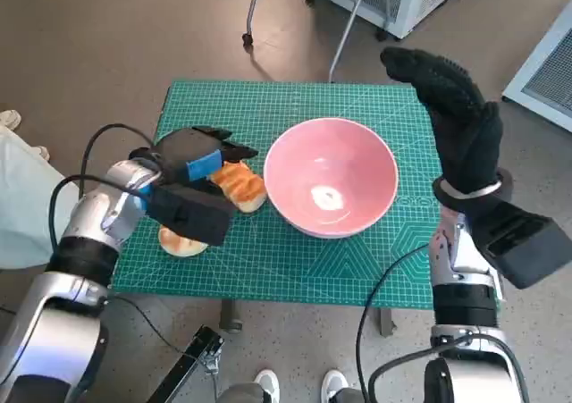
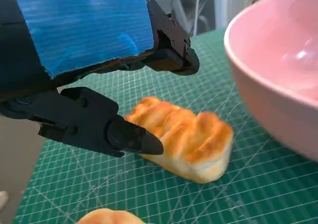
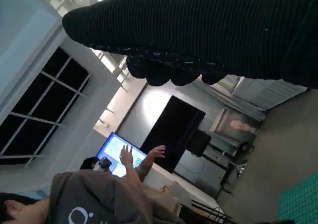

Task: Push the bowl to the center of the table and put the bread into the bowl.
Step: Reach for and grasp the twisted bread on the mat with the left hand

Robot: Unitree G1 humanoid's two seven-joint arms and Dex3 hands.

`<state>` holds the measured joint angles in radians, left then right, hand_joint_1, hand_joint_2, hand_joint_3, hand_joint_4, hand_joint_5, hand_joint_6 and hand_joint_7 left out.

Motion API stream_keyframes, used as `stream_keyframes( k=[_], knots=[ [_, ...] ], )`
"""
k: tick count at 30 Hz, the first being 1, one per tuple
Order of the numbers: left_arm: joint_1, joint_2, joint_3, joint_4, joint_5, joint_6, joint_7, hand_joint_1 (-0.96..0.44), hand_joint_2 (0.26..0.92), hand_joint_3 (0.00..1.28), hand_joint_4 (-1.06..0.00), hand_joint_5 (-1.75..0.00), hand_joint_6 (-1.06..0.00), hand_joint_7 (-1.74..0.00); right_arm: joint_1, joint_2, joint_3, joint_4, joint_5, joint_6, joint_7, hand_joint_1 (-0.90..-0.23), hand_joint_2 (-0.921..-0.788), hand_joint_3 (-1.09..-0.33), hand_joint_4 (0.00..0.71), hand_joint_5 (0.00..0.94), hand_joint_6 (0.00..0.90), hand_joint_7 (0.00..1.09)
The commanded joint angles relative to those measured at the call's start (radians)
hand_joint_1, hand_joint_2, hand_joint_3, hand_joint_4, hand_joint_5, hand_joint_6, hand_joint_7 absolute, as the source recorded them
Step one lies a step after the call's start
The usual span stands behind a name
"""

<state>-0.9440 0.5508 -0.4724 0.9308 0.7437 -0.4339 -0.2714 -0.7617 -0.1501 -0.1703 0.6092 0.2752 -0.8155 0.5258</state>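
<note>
The pink bowl (image 1: 331, 177) (image 2: 278, 75) stands empty near the middle of the green cutting mat (image 1: 268, 260). A golden bread loaf (image 1: 239, 186) (image 2: 186, 137) lies on the mat just left of the bowl. My left hand (image 1: 192, 162) (image 2: 94, 85) hovers over the loaf's back left end with its fingers open; one fingertip (image 2: 144, 142) is at the loaf's side, the others stay clear above it. My right hand (image 1: 456, 117) (image 3: 198, 30) is raised upright over the table's right edge, holding nothing.
A second, rounder bread roll (image 1: 181, 241) (image 2: 107, 216) lies on the mat near its front left edge, partly under my left wrist. A chair leg with a caster (image 1: 248, 38) and white cabinets stand beyond the table. A person (image 3: 99, 194) shows in the right wrist view.
</note>
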Motion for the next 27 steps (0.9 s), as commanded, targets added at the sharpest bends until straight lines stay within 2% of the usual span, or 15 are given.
stream_keyframes(
  k=[1,15,21,24,25,26,27],
  knots=[
    [-0.038,-0.025,-0.036,0.046,0.032,0.022,0.023,-0.16,0.847,0.00,-0.39,-0.01,-0.56,-0.05,0.029,-0.002,0.003,0.002,0.005,0.014,-0.004,-0.706,-0.921,-0.753,0.304,0.003,0.000,0.93],
    [-0.088,-0.132,-0.119,0.202,0.071,0.067,0.054,-0.12,0.850,0.00,-0.43,-0.02,-0.59,-0.06,0.044,0.004,0.018,-0.021,0.003,0.023,-0.005,-0.704,-0.921,-0.756,0.290,0.000,-0.001,0.92],
    [-0.113,-0.148,-0.158,0.264,0.095,0.069,0.060,-0.10,0.882,0.02,-0.49,-0.04,-0.66,-0.10,0.047,-0.001,0.018,-0.026,0.007,0.025,-0.003,-0.704,-0.921,-0.758,0.287,0.000,-0.001,0.90],
    [-0.123,-0.150,-0.172,0.286,0.099,0.066,0.056,-0.08,0.904,0.02,-0.58,-0.06,-0.72,-0.15,0.052,-0.002,0.018,-0.032,0.008,0.026,-0.004,-0.704,-0.921,-0.759,0.286,0.000,-0.001,0.90],
    [-0.126,-0.149,-0.175,0.293,0.099,0.064,0.054,-0.07,0.910,0.03,-0.63,-0.05,-0.73,-0.21,0.053,-0.003,0.018,-0.034,0.008,0.027,-0.004,-0.704,-0.921,-0.759,0.286,0.000,-0.001,0.90],
    [-0.129,-0.149,-0.178,0.298,0.098,0.062,0.054,-0.17,0.914,0.09,-0.71,-0.08,-0.67,-0.63,0.054,-0.003,0.018,-0.036,0.008,0.028,-0.005,-0.704,-0.921,-0.759,0.286,0.000,-0.001,0.90],
    [-0.131,-0.146,-0.178,0.303,0.094,0.058,0.052,-0.21,0.915,0.11,-0.73,-0.09,-0.64,-0.78,0.055,-0.003,0.018,-0.036,0.008,0.027,-0.005,-0.704,-0.921,-0.759,0.286,0.000,-0.001,0.90]
  ],
)
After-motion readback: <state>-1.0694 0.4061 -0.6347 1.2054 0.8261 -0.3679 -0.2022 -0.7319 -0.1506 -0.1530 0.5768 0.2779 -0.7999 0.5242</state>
